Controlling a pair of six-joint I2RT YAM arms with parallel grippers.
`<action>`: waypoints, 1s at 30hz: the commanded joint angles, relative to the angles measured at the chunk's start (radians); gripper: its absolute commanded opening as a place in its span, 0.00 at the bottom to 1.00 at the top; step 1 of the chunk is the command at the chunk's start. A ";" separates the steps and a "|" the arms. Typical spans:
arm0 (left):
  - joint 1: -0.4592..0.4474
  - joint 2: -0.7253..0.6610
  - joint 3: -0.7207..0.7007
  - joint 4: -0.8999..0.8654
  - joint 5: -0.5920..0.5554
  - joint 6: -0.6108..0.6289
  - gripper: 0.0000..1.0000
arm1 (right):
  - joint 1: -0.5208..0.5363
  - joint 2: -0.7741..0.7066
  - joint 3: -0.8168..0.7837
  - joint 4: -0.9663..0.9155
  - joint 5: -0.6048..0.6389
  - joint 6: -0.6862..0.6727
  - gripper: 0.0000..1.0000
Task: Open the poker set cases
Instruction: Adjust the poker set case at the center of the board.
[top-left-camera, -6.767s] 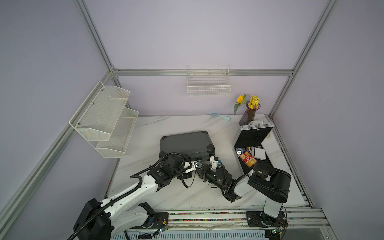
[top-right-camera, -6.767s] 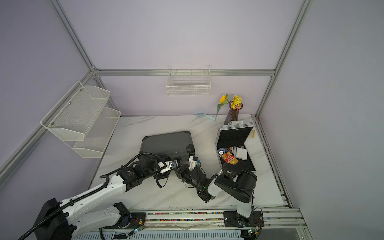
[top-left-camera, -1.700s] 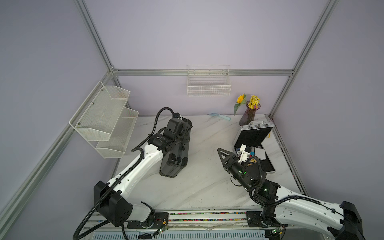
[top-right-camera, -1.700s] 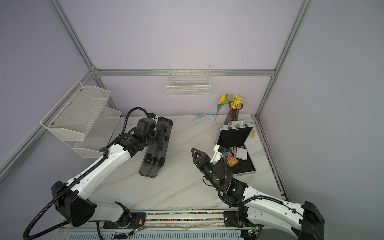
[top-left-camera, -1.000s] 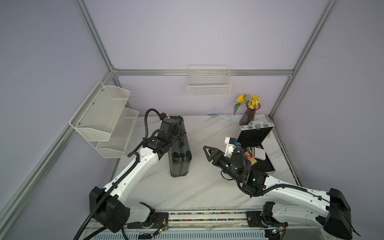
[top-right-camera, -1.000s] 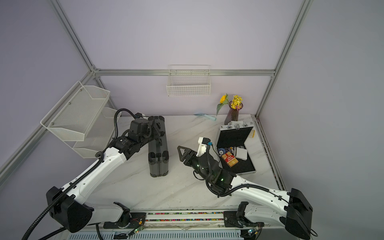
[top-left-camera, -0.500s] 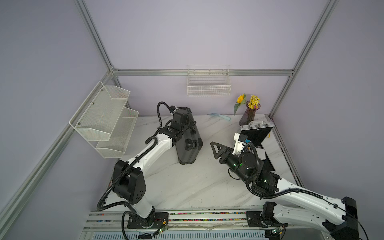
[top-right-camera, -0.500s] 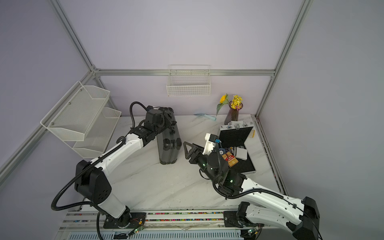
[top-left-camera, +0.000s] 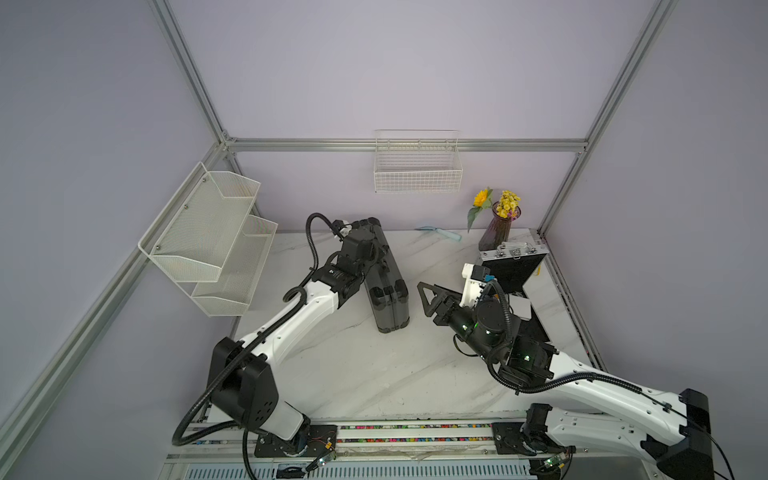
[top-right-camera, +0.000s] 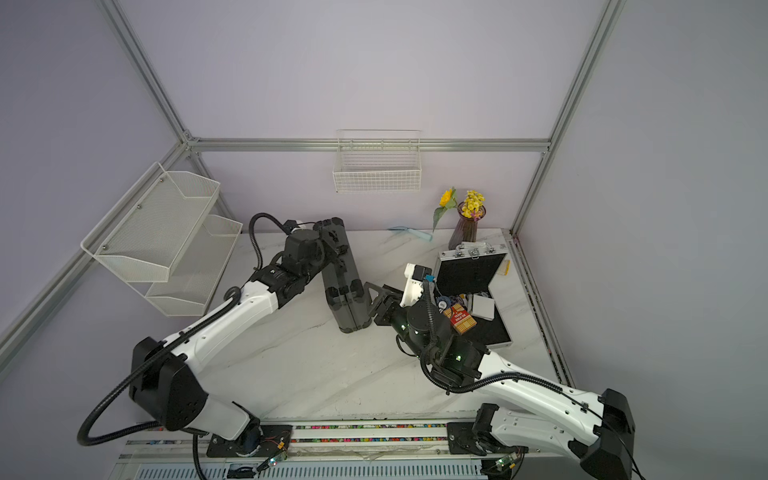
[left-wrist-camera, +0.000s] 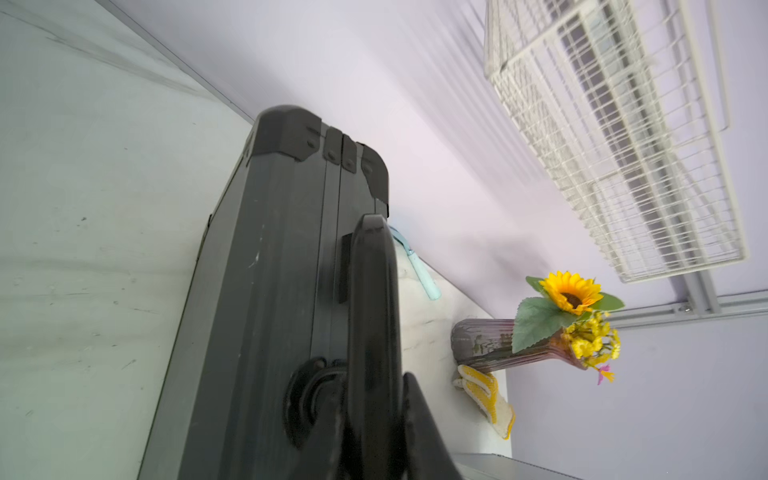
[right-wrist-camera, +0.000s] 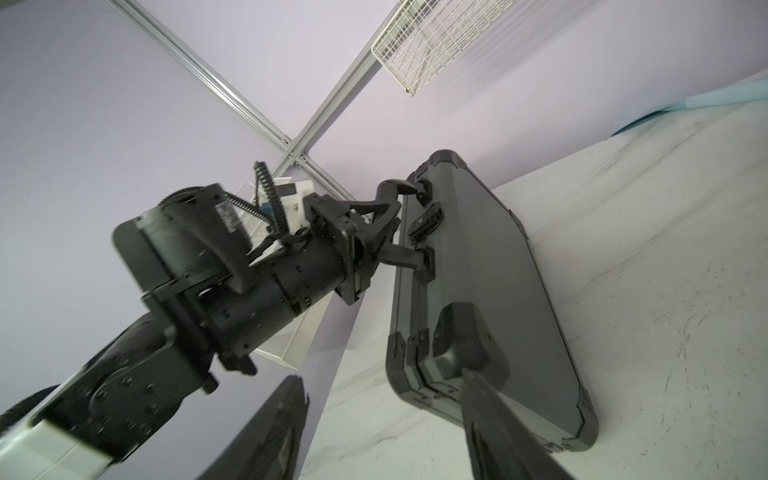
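The larger dark grey poker case (top-left-camera: 388, 291) (top-right-camera: 345, 286) stands on its long edge, closed, handle side up. My left gripper (top-left-camera: 374, 257) (right-wrist-camera: 392, 216) is shut on its black handle (left-wrist-camera: 374, 299). My right gripper (top-left-camera: 426, 305) (top-right-camera: 371, 305) (right-wrist-camera: 382, 376) is open beside the case's near end. One of its fingers (right-wrist-camera: 490, 415) lies at the black corner cap (right-wrist-camera: 465, 340); I cannot tell whether it touches. The smaller silver case (top-left-camera: 513, 266) (top-right-camera: 467, 270) stands open at the back right, black-lined lid upright, with small boxes in its base.
A vase of yellow flowers (top-left-camera: 496, 224) stands behind the silver case, with a yellow glove (left-wrist-camera: 486, 395) beside it. A light blue tool (top-left-camera: 440, 233) lies by the back wall. A wire basket (top-left-camera: 417, 170) hangs on that wall. A white mesh shelf (top-left-camera: 216, 237) juts out at the left.
The dark grey case went from lying flat to standing on edge, lifted by its handle. In the last second it turned and shifted right. The right gripper opened near its end.
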 joint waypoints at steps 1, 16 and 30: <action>0.050 -0.426 -0.071 0.355 -0.166 -0.117 0.00 | -0.004 0.079 0.055 -0.058 -0.071 -0.084 0.64; 0.114 -0.983 -0.635 -0.131 -0.141 -0.394 0.00 | 0.104 0.299 0.095 0.022 -0.246 -0.246 0.64; 0.114 -1.120 -0.578 -0.325 -0.197 -0.331 0.00 | 0.484 0.546 0.111 0.304 0.111 -0.836 0.97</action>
